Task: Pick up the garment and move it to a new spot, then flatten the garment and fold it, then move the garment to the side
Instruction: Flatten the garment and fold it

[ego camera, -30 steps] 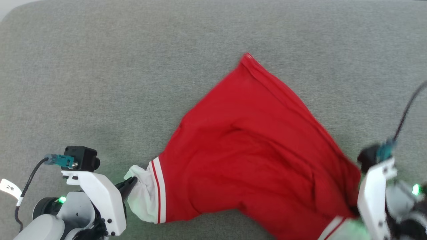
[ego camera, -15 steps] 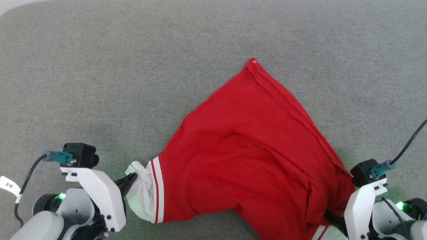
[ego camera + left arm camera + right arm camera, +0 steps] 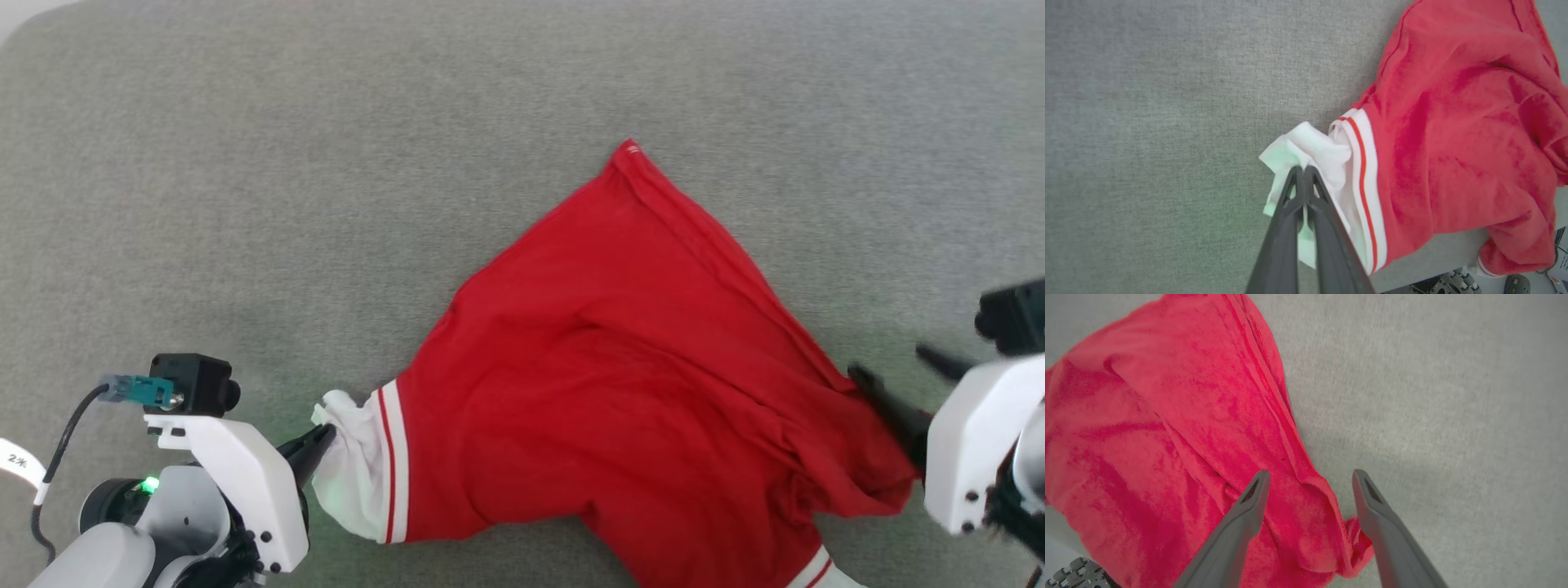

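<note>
The garment (image 3: 620, 367), bright red, lies crumpled in a rough triangle on the grey surface, its point toward the far side. My left gripper (image 3: 322, 441) is shut on its white sleeve end (image 3: 351, 474) at the lower left; the left wrist view shows the gripper (image 3: 1300, 169) pinching that white cloth (image 3: 1323, 151) beside the striped trim. My right gripper (image 3: 890, 363) stands open at the garment's right edge. In the right wrist view the right gripper (image 3: 1310, 473) has its fingers spread wide over the red hem (image 3: 1167, 437), holding nothing. A second striped cuff (image 3: 816, 567) peeks out at the bottom.
The grey fabric surface (image 3: 326, 163) stretches wide to the left and far side of the garment. Its near edge runs just below the garment, with parts of the robot's base (image 3: 1453, 281) beyond it.
My right gripper has opened, let go of the garment's right edge and swung out to the right. The red cloth there has dropped onto the surface. The left gripper keeps its hold.
</note>
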Available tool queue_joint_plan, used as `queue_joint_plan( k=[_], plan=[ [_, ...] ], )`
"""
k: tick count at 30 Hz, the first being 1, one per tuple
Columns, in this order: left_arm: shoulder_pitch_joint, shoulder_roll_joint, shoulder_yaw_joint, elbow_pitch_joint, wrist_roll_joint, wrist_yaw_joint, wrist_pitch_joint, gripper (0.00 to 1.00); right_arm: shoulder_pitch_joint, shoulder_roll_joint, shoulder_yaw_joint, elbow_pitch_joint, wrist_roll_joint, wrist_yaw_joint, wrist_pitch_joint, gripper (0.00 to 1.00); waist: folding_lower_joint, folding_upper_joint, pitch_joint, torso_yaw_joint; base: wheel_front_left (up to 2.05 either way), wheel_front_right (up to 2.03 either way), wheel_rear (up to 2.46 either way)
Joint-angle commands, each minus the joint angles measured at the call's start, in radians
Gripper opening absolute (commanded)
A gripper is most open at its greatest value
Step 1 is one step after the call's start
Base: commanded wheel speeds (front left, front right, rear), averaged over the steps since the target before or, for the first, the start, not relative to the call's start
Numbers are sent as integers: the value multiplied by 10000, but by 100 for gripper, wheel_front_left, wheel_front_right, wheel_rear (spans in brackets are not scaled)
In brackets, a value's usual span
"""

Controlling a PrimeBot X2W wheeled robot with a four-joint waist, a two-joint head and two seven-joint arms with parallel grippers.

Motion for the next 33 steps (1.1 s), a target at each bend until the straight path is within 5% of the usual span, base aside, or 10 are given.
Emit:
queue_joint_plan(
  k=[1, 9, 19, 27, 33],
  plan=[
    [-65, -6, -13, -36, 38, 7, -30, 0, -230, -13, 33, -135, -157, 0, -121, 100, 0, 0, 35, 91, 0, 0, 0],
    [-477, -348, -293, 165, 188, -269, 11, 0, -1990, -308, 1003, 973, -716, 0, -1423, 100, 0, 0, 174, 862, 0, 0, 0],
    [-1293, -1116, -913, 776, 346, -828, 127, 0, -4648, -942, 2372, 4530, -435, 0, -2561, 100, 0, 0, 403, 2307, 0, 0, 0],
    [-1809, -1691, -1259, 1392, 360, -1279, 78, 0, -6556, -1743, 4061, 7617, 170, -3, -2245, 100, 0, 0, 761, 3263, 0, 0, 0],
    [-1942, -1913, -1329, 1835, 301, -1485, -18, 0, -6812, -1940, 6009, 9926, 1101, 0, -550, 100, 0, 0, 901, 3551, 0, 0, 0]
  ],
)
